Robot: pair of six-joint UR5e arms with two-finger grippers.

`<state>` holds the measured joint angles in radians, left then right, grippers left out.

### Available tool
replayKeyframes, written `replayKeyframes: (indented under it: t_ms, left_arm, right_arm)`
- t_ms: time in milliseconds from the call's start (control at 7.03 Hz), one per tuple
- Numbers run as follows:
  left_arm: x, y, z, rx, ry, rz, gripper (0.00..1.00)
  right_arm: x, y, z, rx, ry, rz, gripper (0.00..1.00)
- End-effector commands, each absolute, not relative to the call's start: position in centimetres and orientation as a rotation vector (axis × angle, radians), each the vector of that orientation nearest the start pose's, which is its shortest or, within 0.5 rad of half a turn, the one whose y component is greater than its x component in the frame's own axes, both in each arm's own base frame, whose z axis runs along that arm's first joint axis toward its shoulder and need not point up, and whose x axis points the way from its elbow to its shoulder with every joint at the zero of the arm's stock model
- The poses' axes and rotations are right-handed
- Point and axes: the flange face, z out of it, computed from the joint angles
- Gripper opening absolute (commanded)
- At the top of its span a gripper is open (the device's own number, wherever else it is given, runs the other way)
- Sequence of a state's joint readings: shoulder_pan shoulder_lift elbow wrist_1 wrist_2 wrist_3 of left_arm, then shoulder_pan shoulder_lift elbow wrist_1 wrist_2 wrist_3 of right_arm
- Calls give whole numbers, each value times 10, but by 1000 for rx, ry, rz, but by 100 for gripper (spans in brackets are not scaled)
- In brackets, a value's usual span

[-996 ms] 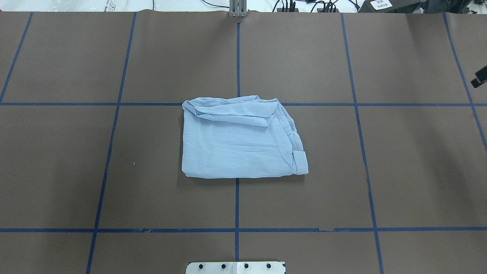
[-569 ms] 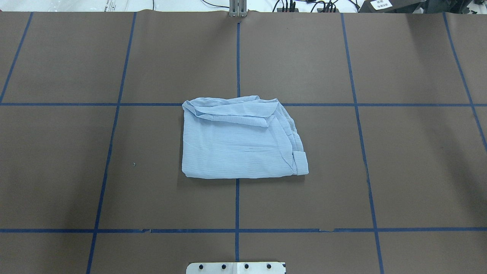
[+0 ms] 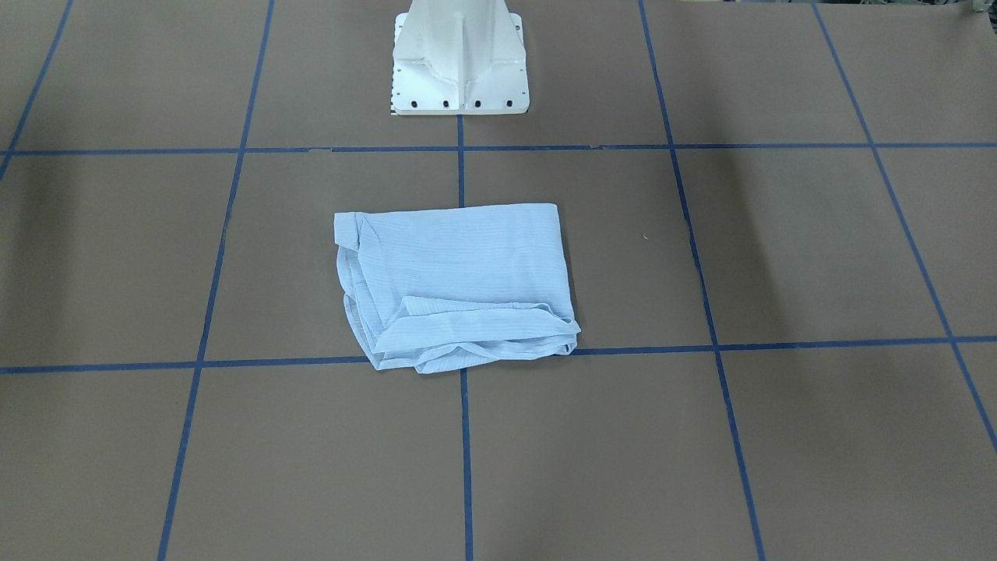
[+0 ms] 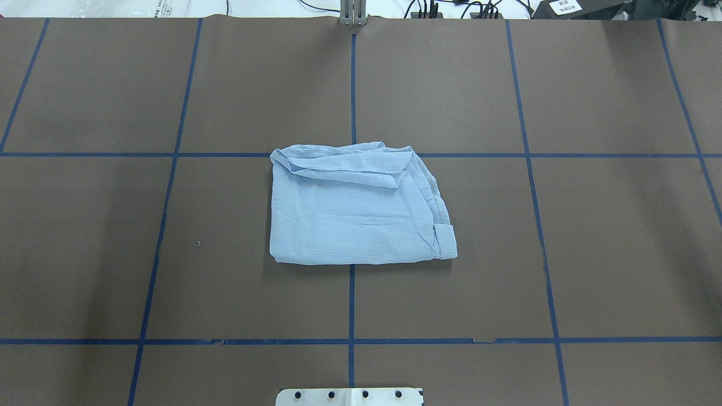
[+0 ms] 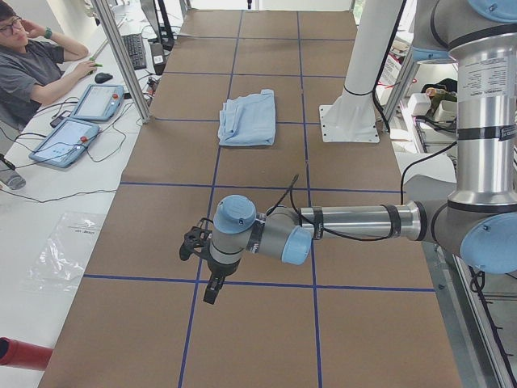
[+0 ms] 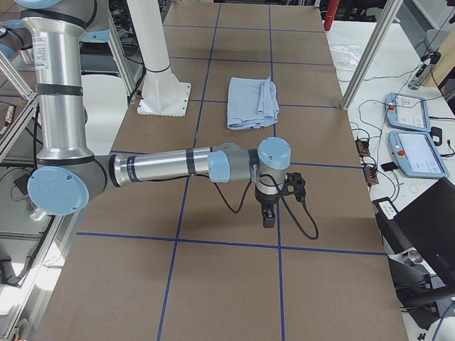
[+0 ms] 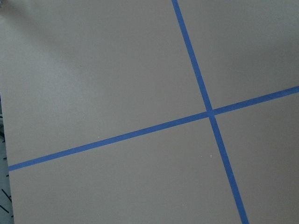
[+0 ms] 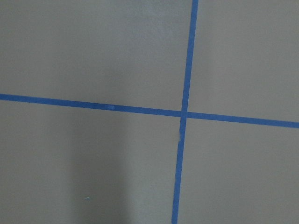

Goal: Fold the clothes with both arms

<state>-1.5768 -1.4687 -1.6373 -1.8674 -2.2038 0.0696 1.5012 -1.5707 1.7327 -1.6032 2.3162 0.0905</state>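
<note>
The pale-blue shirt [image 4: 355, 214] lies folded into a rough rectangle at the middle of the brown table, with a cuff at its near right corner. It also shows in the front view [image 3: 459, 273] and both side views [image 5: 248, 121] [image 6: 252, 103]. Nothing touches it. My left gripper [image 5: 212, 287] hangs over the table far from the shirt, toward the table's left end. My right gripper [image 6: 267, 215] hangs far from it toward the right end. Both show only in the side views, so I cannot tell whether they are open or shut. The wrist views show only bare table and blue tape.
The white pedestal base [image 3: 459, 62] stands at the robot's edge, on the near side of the shirt. Blue tape lines [image 4: 351, 299] grid the table. A seated operator [image 5: 28, 65] and teach pendants [image 5: 81, 121] [image 6: 412, 142] are beyond the far edge, with metal posts [image 5: 121, 56] there.
A black part of the right gripper at the overhead view's right edge one second ago has left the view. The shirt has not moved.
</note>
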Motion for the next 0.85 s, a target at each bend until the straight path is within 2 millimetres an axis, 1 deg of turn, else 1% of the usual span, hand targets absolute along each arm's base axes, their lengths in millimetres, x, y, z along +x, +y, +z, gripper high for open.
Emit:
replayKeyframes:
  t_ms: [0,142,285,427,711]
  left_arm:
    - [-76,-465,630,192,634,118,99]
    - [-74,-459,638,134,666,106,99]
    - [-69,-453,642,117,737,103,99]
    - [-66,-451,641,112,782,102,99]
    - [-65,-451,635,125,784,108,99]
  right_arm:
    - [26,-486,580,6,-859,60,100]
    - [25,-476,590,-15,-880,65,100]
    - [25,-474,592,-19,-880,67,100]
    - [25,-472,596,-25,-876,70,100]
    - [26,-471,597,-24,-871,65,100]
